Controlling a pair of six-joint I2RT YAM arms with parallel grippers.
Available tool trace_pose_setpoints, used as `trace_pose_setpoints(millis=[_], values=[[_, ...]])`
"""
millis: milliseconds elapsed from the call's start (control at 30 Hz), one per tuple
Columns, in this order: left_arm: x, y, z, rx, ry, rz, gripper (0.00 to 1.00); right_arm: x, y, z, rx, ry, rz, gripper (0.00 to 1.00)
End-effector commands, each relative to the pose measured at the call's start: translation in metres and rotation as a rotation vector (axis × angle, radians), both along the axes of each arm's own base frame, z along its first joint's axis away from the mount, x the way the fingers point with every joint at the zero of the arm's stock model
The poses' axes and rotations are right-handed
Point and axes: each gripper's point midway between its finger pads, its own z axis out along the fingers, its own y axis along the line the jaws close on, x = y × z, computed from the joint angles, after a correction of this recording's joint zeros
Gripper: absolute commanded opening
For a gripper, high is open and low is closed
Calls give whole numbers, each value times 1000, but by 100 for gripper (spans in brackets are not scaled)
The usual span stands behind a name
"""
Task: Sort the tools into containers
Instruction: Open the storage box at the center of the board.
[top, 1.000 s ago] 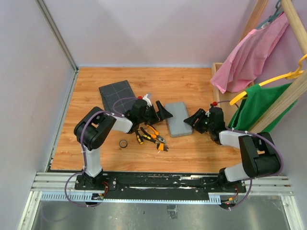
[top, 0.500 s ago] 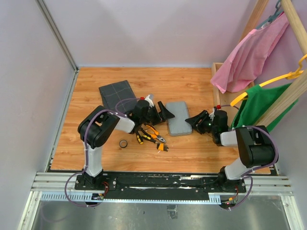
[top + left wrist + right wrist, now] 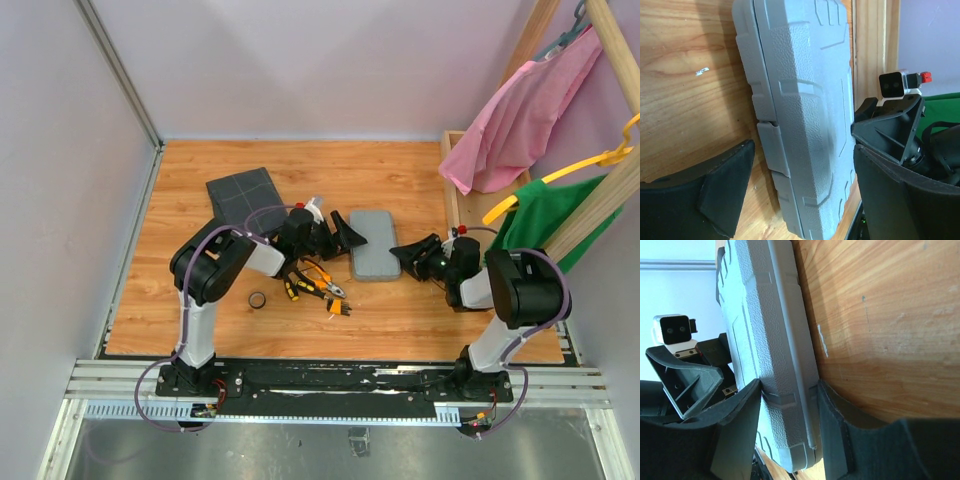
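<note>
From above, we are holding both arms stretched low over the desk (image 3: pixel 390 180), elbows bent, wrists pointing inward. The left gripper (image 3: pixel 343 236) is sitting at the left side of the light-grey case (image 3: pixel 370 245) and the right gripper (image 3: pixel 402 254) at its right side. The case is lying flat and shut between them.

We are counting one case and one dark grey pouch (image 3: pixel 243 196), which is lying flat toward the far left, well apart from the case. We are also counting one pair of orange-handled pliers (image 3: pixel 318 277), two black-and-yellow screwdrivers (image 3: pixel 290 288) and one black tape ring (image 3: pixel 257 299). These tools are lying loose on the desk, just nearer than the left gripper and outside both containers. The smaller orange bits in that pile are too small for us to sort out.

On the right, a wooden rack (image 3: pixel 622 55) is carrying a pink cloth (image 3: pixel 520 115), and a green cloth (image 3: pixel 550 225) is hanging on a yellow hanger (image 3: pixel 600 158), crowding close behind the right arm.

Through the left wrist camera, we are keeping the jaws spread wide. The case is lying across the gap, its edges just beside each finger. The right gripper is facing us from the far side.

Through the right wrist camera, we are holding the jaws drawn in on the case's long edge. One of the fingers (image 3: pixel 735 430) is resting on the lid and the other is against the rim at desk level.
</note>
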Motion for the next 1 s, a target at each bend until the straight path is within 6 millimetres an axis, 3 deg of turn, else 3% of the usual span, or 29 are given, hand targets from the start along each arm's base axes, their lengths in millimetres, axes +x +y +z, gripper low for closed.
trace_pose_setpoints(millis=[0, 433, 967], values=[[-6, -10, -7, -6, 19, -33, 84, -51, -16, -72, -7, 323, -97, 35], [-6, -23, -1, -46, 12, -56, 84, -57, -11, -84, 102, 315, -114, 31], [-10, -37, 41, -220, -68, -119, 45, -51, -12, -68, 64, 243, -85, 34]])
